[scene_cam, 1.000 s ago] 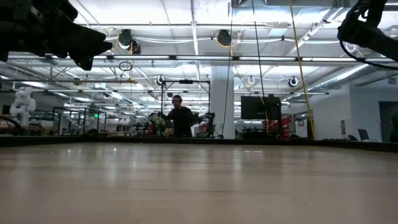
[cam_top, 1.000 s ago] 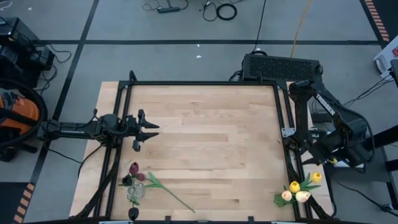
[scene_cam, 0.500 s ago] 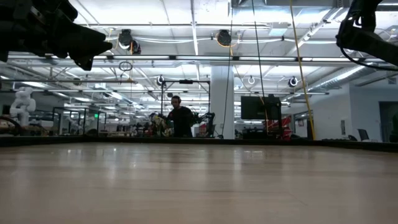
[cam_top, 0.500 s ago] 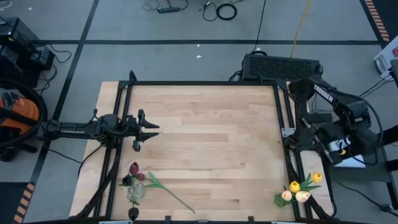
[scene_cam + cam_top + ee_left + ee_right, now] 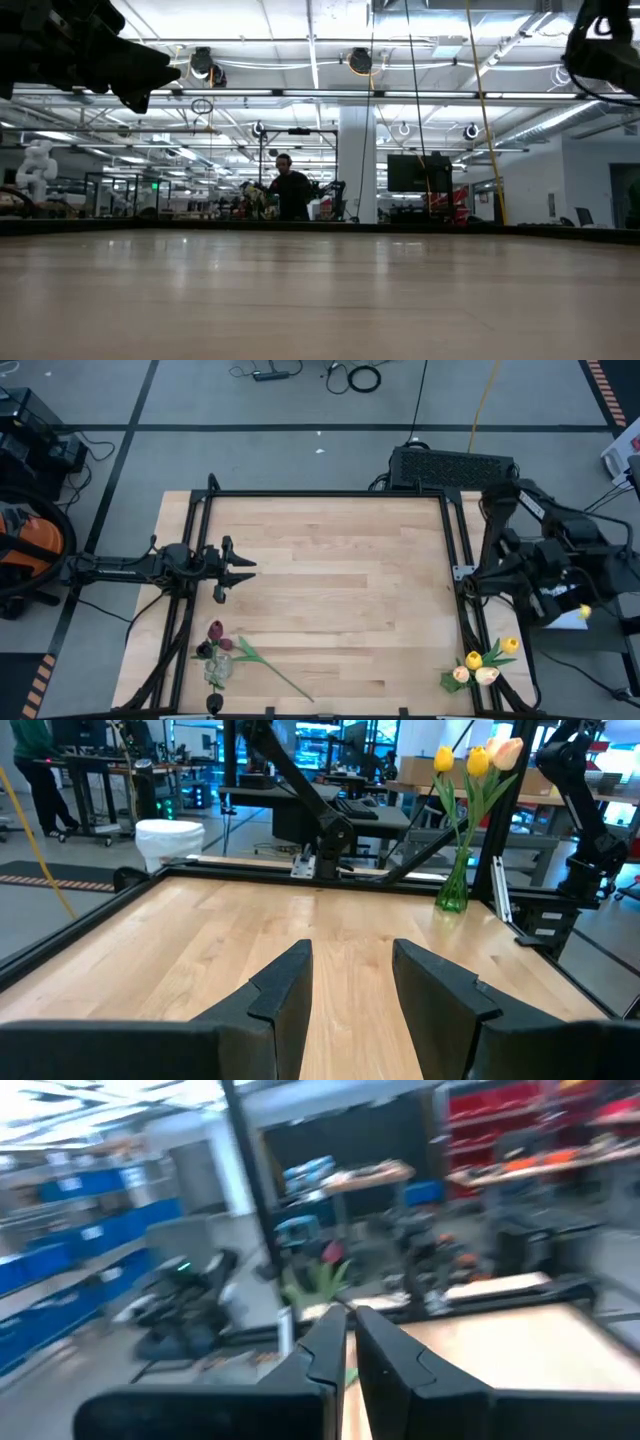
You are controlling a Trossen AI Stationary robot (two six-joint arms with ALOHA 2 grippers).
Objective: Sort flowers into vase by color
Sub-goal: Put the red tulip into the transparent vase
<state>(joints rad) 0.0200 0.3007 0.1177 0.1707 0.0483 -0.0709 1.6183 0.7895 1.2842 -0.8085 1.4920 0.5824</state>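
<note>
At the table's near edge, two vases: the left vase point(image 5: 217, 670) holds two dark red tulips point(image 5: 216, 630), the right vase point(image 5: 452, 888) four yellow and peach tulips point(image 5: 484, 662). Left gripper point(image 5: 243, 573) gapes empty; right gripper point(image 5: 349, 1342) nearly clenched, empty.

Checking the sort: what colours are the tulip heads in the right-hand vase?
Yellow and pale peach tulip heads; the left wrist view shows them best.
</note>
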